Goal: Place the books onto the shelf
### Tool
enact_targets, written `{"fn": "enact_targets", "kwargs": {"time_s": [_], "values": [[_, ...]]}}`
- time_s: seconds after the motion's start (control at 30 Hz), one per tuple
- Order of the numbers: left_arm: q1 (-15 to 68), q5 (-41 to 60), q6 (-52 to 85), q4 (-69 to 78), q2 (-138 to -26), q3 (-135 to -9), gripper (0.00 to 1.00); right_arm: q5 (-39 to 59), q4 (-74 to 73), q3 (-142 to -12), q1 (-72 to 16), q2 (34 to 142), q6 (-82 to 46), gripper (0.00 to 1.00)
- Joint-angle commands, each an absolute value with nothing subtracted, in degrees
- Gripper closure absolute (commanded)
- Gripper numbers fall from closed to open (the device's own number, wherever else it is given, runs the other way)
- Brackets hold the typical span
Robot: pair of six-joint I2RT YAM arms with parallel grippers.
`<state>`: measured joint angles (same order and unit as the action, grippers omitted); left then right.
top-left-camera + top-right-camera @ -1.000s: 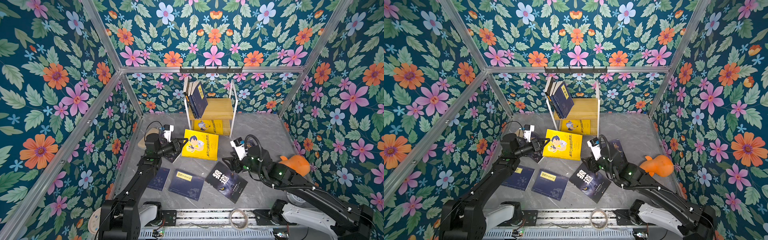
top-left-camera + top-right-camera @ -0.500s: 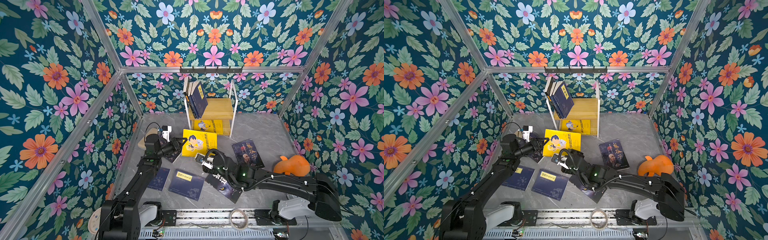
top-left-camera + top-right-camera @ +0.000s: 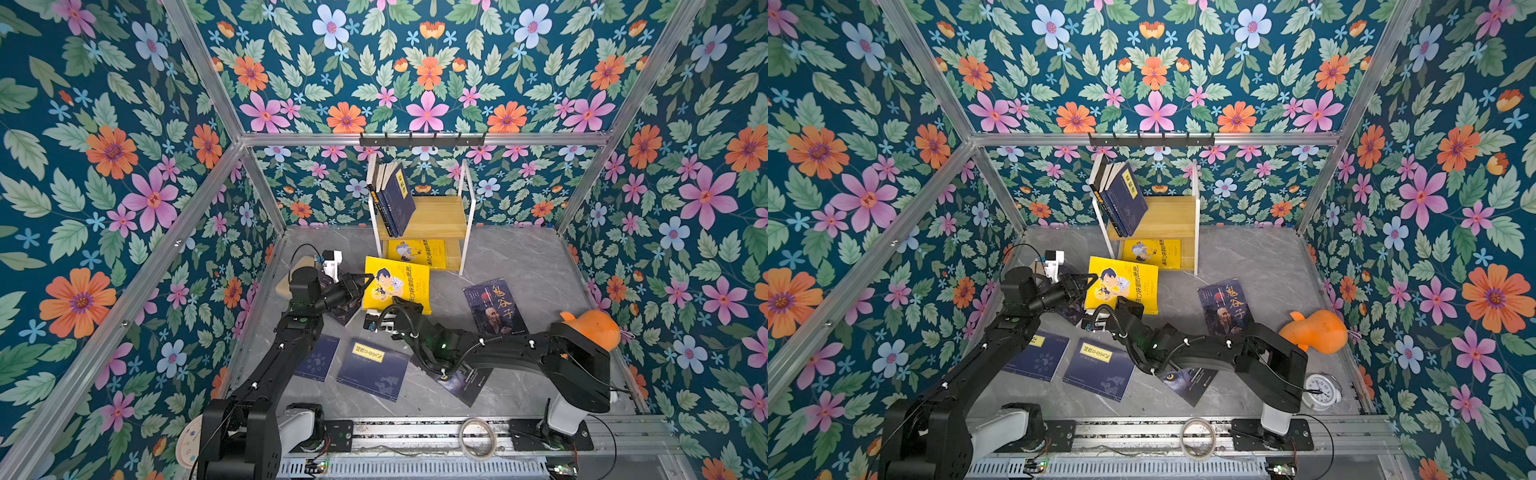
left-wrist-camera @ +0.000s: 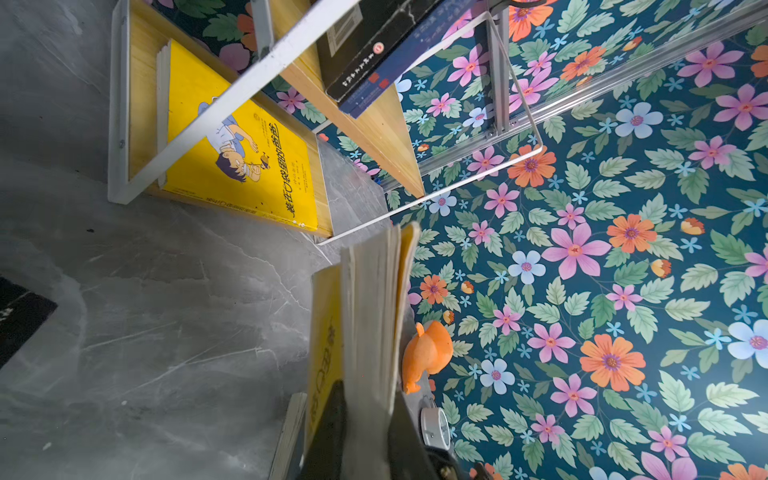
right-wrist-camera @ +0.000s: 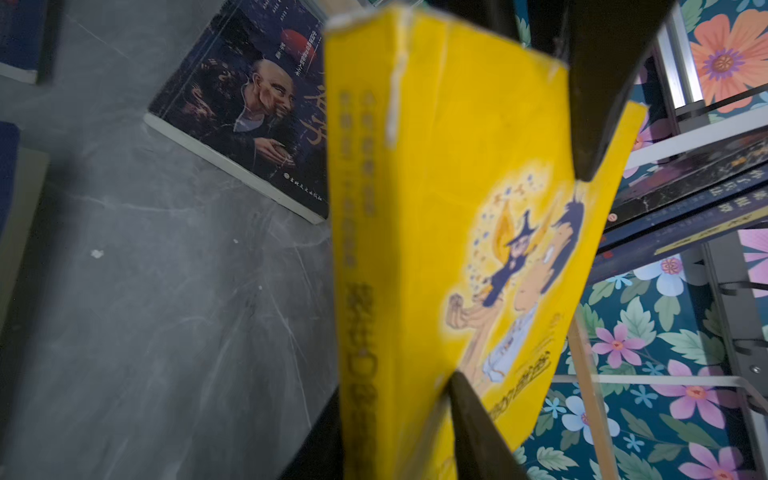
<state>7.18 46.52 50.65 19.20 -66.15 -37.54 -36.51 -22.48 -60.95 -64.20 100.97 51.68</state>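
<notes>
Two claws clamp one thin yellow paperback: left claw at page edges, right claw at creased spine

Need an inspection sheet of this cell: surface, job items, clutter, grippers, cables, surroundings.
Surface: grey table, no spills seen.
Job's things: shelf has navy books leaning on top board, yellow book flat on lower; held book tilted off table; three dark books and two navy paperbacks lie flat.
Clutter: orange toy, clock, tape roll.
Grippers: left gripper shut on held book's page edge; right gripper at its near edge, closure unclear.
Cables: loop at left wrist, hanging free.
Surroundings: floral walls, metal frame, hook rail.
</notes>
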Motion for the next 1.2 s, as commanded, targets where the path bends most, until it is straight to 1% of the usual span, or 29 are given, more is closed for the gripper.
{"fn": "enact_targets", "kwargs": {"time_s": [0.0, 0.03, 0.07, 0.1, 0.17, 0.3, 0.43, 0.57, 0.73, 0.83, 0.97, 1.17], "values": [[7.19, 47.00, 49.02, 19.35, -66.12, -38.23, 0.96, -40.91, -33.54, -60.20, -62.79, 101.61, 59.65, 0.98], [7.20, 46.49, 47.88, 18.44, -65.98, -38.25, 0.83, -40.71, -33.63, -59.86, -62.48, 101.35, 60.09, 1.00], [7.05, 45.71, 46.03, 17.46, -65.81, -38.28, 0.69, -39.92, -33.80, -59.06, -62.08, 100.97, 60.29, 1.00], [6.83, 44.79, 44.13, 16.14, -65.62, -38.23, 0.57, -38.67, -34.03, -58.26, -61.50, 100.58, 60.18, 1.00], [6.00, 42.86, 41.59, 14.41, -65.91, -38.53, 0.44, -37.88, -32.41, -57.76, -60.22, 100.12, 58.66, 1.00], [4.57, 39.50, 37.80, 11.69, -65.89, -39.20, 0.31, -35.44, -30.07, -55.74, -57.89, 97.88, 57.93, 1.00], [3.77, 39.67, 34.78, 12.39, -65.75, -38.80, 0.21, -33.98, -26.33, -55.12, -55.14, 96.31, 58.83, 1.00], [2.99, 37.04, 29.02, 8.01, -65.15, -40.69, 0.13, -31.98, -23.33, -55.11, -52.32, 93.18, 61.03, 1.00], [1.86, 33.34, 22.88, 4.25, -65.05, -41.92, 0.01, -32.13, -22.02, -57.37, -49.17, 93.18, 63.90, 1.00], [1.76, 32.13, 18.12, 2.77, -64.66, -42.03, 0.00, -31.42, -22.91, -58.95, -47.88, 94.49, 65.81, 1.00], [1.32, 29.38, 18.04, 0.51, -64.97, -43.47, 0.00, -33.05, -24.16, -62.67, -47.38, 99.15, 69.36, 1.00], [1.41, 28.67, 17.40, 0.68, -65.02, -43.26, 0.00, -34.37, -26.99, -67.42, -45.80, 104.97, 71.87, 1.00]]}}
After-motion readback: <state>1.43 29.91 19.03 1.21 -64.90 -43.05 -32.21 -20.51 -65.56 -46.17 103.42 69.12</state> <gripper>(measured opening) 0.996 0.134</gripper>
